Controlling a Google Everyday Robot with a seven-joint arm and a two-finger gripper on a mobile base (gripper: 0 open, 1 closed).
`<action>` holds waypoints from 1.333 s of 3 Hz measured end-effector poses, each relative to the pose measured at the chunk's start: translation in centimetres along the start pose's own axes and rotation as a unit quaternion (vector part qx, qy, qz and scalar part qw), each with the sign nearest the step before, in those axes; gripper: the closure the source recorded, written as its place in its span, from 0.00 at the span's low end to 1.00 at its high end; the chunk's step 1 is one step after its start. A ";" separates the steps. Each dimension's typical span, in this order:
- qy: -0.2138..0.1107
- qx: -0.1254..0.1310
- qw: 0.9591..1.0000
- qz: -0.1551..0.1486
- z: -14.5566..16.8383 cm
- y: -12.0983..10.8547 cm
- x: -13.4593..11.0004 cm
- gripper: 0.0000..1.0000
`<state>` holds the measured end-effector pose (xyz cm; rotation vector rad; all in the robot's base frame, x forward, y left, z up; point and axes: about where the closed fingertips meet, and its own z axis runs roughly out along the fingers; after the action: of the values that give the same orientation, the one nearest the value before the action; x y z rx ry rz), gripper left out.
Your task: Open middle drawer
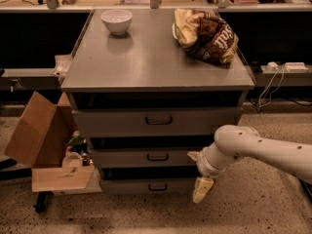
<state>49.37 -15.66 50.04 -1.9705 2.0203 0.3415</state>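
Step in hand: approach. The claw (202, 188) hangs right of centre in the lower frame, beside the lowest drawer front and below the middle drawer (122, 158). The claw is open. The middle drawer sits at frame centre, its black handle (157, 157) untouched. The next move calls for raising the claw and shifting it left to that handle.

The surface (146, 65) carries a white bowl (116, 21) and a snack bag (207, 35). A cardboard box (34, 135) stands at lower left.

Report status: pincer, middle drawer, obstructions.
Pincer hangs below-right of middle drawer, pointing down. Handle untouched. Nothing blocking it.
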 end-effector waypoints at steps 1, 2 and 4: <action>0.017 0.025 0.999 -0.017 1.3 -3.1 2.2 0.00; 0.025 0.042 0.998 -0.027 2.5 -5.9 4.2 0.00; 0.029 0.059 0.997 -0.028 4.5 -9.8 5.9 0.00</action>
<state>59.25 -19.75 44.03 -1.9806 1.9684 0.1489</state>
